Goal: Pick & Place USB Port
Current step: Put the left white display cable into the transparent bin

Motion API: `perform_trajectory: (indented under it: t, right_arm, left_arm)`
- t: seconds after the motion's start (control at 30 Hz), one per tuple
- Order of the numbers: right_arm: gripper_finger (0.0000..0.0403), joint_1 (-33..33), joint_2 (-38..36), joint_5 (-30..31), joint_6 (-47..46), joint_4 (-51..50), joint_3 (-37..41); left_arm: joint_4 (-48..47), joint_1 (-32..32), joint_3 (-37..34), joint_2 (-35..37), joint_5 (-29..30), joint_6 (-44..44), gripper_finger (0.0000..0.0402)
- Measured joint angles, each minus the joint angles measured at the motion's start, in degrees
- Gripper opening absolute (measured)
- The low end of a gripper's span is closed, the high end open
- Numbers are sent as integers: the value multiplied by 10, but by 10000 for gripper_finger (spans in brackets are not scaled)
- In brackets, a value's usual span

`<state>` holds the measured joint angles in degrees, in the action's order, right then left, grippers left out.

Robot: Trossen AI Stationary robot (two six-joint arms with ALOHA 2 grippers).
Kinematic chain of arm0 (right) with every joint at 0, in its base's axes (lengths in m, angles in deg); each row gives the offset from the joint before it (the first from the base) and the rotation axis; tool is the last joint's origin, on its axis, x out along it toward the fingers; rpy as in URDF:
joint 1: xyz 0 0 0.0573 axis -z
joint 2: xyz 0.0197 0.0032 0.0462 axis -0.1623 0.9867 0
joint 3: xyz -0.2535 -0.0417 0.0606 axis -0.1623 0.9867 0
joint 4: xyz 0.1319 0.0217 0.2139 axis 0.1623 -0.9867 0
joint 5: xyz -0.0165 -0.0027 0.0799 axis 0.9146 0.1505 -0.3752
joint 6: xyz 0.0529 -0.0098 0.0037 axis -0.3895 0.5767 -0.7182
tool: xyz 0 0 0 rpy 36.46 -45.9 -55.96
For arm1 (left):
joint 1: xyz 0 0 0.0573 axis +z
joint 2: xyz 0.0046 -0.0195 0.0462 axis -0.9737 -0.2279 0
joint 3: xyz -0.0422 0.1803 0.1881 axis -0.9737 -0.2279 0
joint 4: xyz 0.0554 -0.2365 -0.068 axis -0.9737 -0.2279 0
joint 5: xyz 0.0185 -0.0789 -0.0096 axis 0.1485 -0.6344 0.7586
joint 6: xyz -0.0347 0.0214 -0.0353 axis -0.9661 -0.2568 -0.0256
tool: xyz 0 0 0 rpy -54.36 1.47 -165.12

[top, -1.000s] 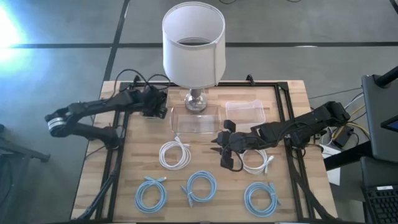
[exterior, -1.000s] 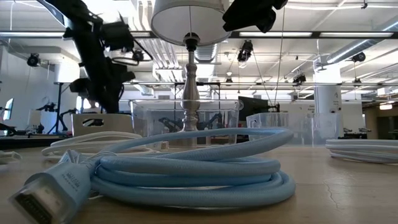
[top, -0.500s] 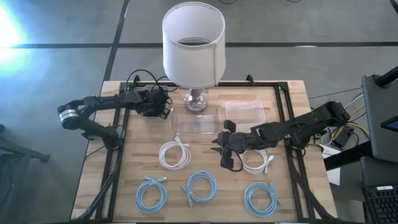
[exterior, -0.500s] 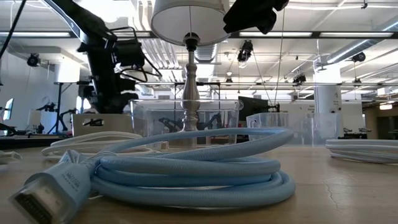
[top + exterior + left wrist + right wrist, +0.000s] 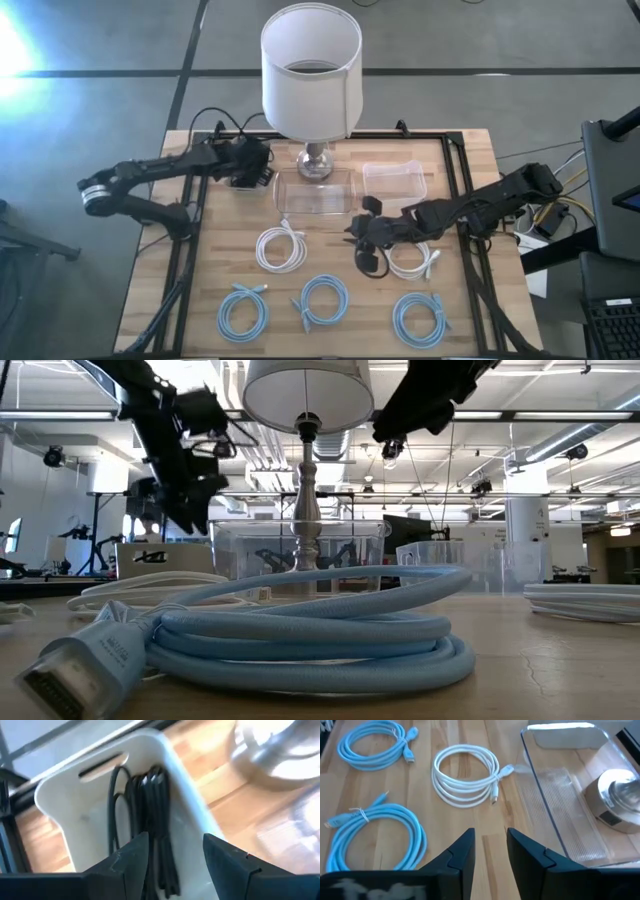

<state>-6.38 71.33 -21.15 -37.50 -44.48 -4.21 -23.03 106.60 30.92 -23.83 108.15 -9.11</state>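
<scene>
Hanging with fingers apart and empty, the left claw faces a white bin of black cables that its wrist view shows, no writing legible; right claw apart too

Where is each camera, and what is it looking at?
High view: above the table, looking straight down on both arms, the lamp and the coiled cables.
Low view: at tabletop height, looking level past a blue cable into the room; both arms hang in from above.
Left wrist view: on the left arm, past the open left gripper into a white bin of black cables.
Right wrist view: on the right arm, past the right gripper at a white cable.
Shared: high and right wrist views both show the clear tray.
</scene>
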Motion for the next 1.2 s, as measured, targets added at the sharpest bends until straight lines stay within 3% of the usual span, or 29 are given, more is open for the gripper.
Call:
perform_trajectory:
  t: [0.23, 0.43, 0.9, 1.07, 1.2]
  right_arm:
    - [109, 0, 0, 0, -13, 1, 2]
    - [114, 0, 0, 0, -13, 1, 2]
    - [98, 0, 0, 0, -14, 1, 2]
    - [102, 0, 0, 0, -15, 2, 2]
    - [99, 0, 0, 0, -14, 4, 2]
  left_arm:
    - [3, -65, 7, 64, -26, -29, 192]
    - [4, -165, 7, 86, -79, -57, 182]
    - [4, -423, 6, 80, -88, -137, 173]
    - [24, -480, 5, 64, -83, -147, 172]
    - [107, -504, -11, 25, -82, -122, 172]
